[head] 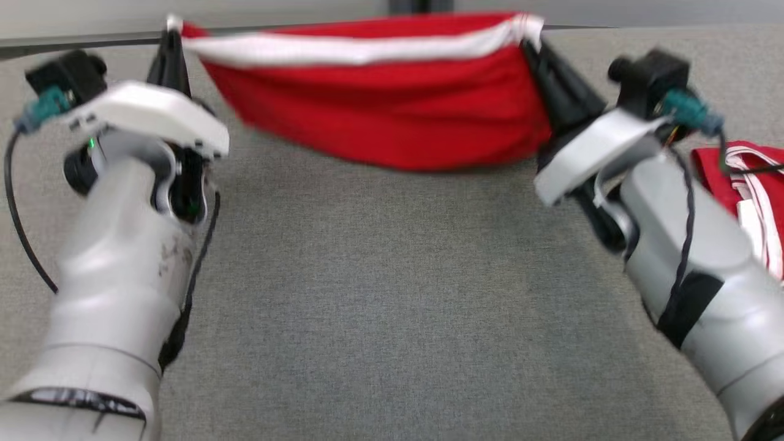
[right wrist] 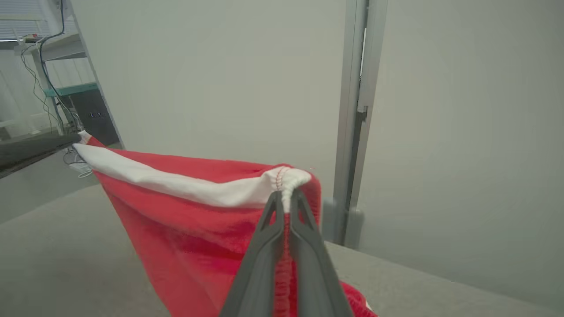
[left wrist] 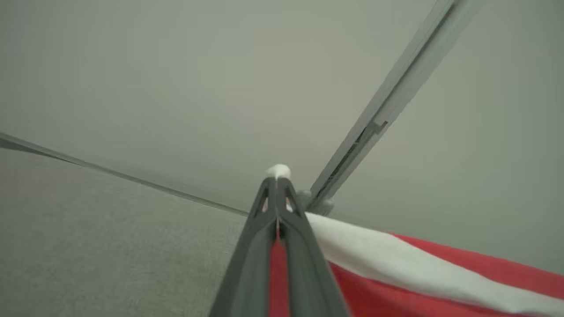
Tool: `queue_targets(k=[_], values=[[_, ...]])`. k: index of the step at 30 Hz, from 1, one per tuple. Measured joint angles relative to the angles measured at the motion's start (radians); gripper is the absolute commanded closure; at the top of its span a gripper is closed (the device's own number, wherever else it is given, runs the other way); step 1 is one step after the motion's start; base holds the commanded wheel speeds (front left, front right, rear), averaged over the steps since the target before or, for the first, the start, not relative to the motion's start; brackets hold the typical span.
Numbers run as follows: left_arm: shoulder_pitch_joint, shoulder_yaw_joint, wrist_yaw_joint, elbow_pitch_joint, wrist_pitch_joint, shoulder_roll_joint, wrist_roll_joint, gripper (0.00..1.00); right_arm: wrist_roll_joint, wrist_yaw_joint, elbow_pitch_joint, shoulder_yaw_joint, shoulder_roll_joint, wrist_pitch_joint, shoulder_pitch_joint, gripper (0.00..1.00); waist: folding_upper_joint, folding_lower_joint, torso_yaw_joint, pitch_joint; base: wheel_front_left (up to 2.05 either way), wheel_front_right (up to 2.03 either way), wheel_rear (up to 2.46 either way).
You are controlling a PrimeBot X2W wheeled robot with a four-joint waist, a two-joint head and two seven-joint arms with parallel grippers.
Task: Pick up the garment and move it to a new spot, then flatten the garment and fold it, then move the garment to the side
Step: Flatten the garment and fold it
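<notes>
A red garment (head: 392, 122) with a white band along its top edge hangs stretched between my two grippers above the far part of the grey table. My left gripper (head: 172, 37) is shut on its left top corner, seen close up with the left gripper (left wrist: 277, 182) pinching the white band. My right gripper (head: 531, 44) is shut on the right top corner; in the right wrist view the right gripper (right wrist: 286, 196) clamps the stitched white edge of the garment (right wrist: 194, 229). The cloth sags in the middle, its lower edge near the table.
The grey felt-covered table (head: 380, 306) spreads out below the arms. Another red and white cloth (head: 750, 190) lies at the right edge, behind my right forearm. A pale wall with a metal post (right wrist: 354, 110) stands just beyond the table's far edge.
</notes>
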Motion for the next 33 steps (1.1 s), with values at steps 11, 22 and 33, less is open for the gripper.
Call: queue_targets(k=[11, 22, 33], values=[[0.283, 0.157, -0.055, -0.063, 0.0, -0.035, 0.008, 1.0, -0.001, 0.0, -0.224, -0.079, -0.038, -0.001, 0.402, 1.0, 0.0, 0.0, 0.009, -0.005, 0.0, 0.0, 0.0], [0.692, 0.285, -0.066, -0.34, 0.001, -0.024, 0.156, 1.0, -0.082, 0.001, -0.49, -0.2, -0.048, -0.001, 0.861, 1.0, 0.0, 0.0, 0.004, -0.141, 0.0, 0.0, 0.0], [1.04, 0.323, -0.013, -0.666, 0.058, -0.02, 0.144, 1.0, -0.108, 0.003, -0.638, -0.21, -0.078, 0.021, 1.139, 1.0, 0.0001, 0.0, -0.005, -0.277, 0.0, 0.0, 0.0]])
